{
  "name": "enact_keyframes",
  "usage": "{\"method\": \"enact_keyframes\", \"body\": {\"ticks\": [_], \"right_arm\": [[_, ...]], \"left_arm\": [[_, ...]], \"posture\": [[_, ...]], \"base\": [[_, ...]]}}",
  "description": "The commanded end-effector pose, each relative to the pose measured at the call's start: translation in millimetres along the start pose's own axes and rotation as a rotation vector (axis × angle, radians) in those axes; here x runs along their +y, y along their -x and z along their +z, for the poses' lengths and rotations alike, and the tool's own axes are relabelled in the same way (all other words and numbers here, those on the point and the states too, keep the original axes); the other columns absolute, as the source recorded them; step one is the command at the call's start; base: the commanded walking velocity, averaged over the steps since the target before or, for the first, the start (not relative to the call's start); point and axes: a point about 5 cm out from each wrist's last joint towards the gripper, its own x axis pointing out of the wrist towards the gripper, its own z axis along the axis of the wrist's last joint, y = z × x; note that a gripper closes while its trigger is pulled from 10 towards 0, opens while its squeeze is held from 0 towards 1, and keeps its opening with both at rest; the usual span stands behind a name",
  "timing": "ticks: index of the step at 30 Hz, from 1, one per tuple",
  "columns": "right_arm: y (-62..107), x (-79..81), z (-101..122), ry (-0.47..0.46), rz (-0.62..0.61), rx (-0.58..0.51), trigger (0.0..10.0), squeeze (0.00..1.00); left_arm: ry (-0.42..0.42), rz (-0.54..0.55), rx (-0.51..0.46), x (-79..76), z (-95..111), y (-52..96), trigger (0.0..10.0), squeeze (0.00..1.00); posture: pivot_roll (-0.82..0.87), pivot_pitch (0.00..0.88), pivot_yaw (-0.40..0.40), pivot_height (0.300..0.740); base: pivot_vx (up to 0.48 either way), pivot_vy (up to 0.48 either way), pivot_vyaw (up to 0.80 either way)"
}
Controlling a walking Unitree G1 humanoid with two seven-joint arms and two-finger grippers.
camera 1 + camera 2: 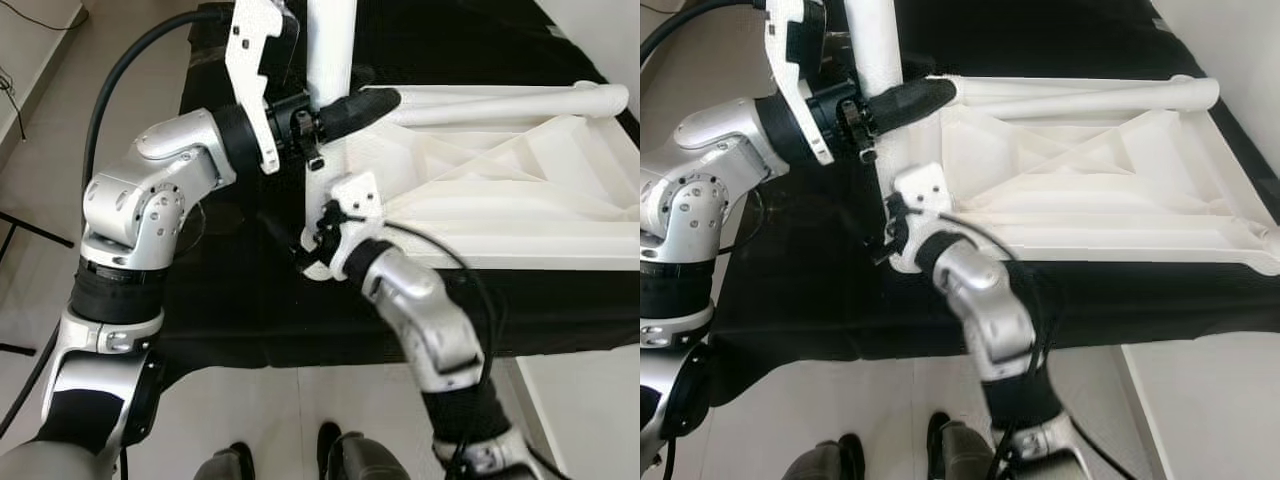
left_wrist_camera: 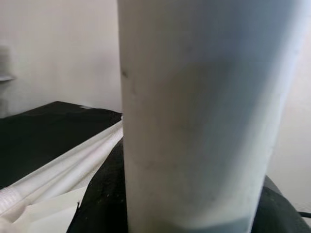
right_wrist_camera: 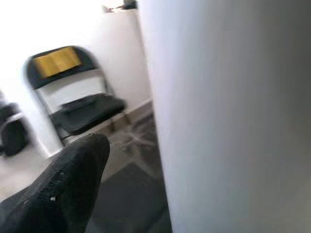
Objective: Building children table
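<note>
A white children's table (image 1: pixel 500 190) lies upside down on a black-covered work table (image 1: pixel 240 310). At its near left corner a white leg (image 1: pixel 330 45) stands upright. My left gripper (image 1: pixel 335 112) is shut on this leg high up, one black finger (image 1: pixel 362 106) wrapped across it. The leg's pale tube (image 2: pixel 194 116) is very close in the left wrist view. My right gripper (image 1: pixel 308 242) sits low at the leg's base, open. In the right wrist view a gap shows between one black finger (image 3: pixel 63 189) and the leg (image 3: pixel 228 116). A second white leg (image 1: pixel 510 104) lies along the table's far side.
The work table's front edge runs just before a person's feet (image 1: pixel 340 455), with pale floor below. A black cable (image 1: pixel 120 80) arcs over my left arm. A black folding chair (image 3: pixel 73 97) stands against a white wall. A white wall (image 1: pixel 1240 60) borders the right side.
</note>
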Motion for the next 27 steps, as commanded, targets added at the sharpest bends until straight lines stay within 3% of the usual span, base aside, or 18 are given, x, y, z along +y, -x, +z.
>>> {"method": "enact_keyframes", "body": {"ticks": [1, 2, 7, 13, 14, 21, 27], "right_arm": [[-10.3, 9.8, 10, 0.006, 0.201, -0.026, 10.0, 1.0], [-8.7, 1.5, 16, 0.062, 0.304, -0.011, 10.0, 0.0], [-9.3, -11.1, 22, 0.135, 0.446, 0.045, 10.0, 0.0], [-19.1, -15.8, 24, 0.087, 0.551, 0.057, 10.0, 0.0], [-20.5, -15.0, 23, 0.079, 0.578, 0.06, 0.0, 0.0], [-25.0, -16.7, 21, 0.083, 0.67, 0.081, 0.0, 0.0], [-27.3, -19.0, 16, 0.099, 0.682, 0.12, 0.0, 0.0]], "left_arm": [[0.034, -0.113, -0.005, -18.4, -7, -12.7, 0.0, 0.0], [0.034, -0.12, -0.001, -19.9, -8, -13.8, 0.0, 0.0], [0.036, -0.135, 0.005, -23.2, -11, -16.2, 0.0, 0.0], [0.04, -0.16, 0.011, -29.3, -15, -20.9, 0.0, 0.0], [0.04, -0.166, 0.013, -31.0, -15, -23.0, 0.0, 0.0], [0.035, -0.186, 0.017, -36.7, -16, -33.3, 0.0, 0.0], [0.013, -0.231, 0.008, -55.2, -3, -35.6, 0.0, 0.0]], "posture": [[-0.21, 0.205, -0.052, 0.74], [-0.21, 0.204, -0.052, 0.74], [-0.21, 0.205, -0.052, 0.74], [-0.21, 0.209, -0.051, 0.74], [-0.21, 0.213, -0.048, 0.74], [-0.2, 0.215, -0.048, 0.74], [-0.21, 0.214, -0.043, 0.74]], "base": [[0.0, 0.0, 0.0], [0.0, 0.0, 0.0], [0.0, 0.0, 0.0], [0.0, 0.0, 0.0], [0.0, 0.0, 0.0], [0.0, 0.0, 0.0], [0.0, 0.0, 0.0]]}}
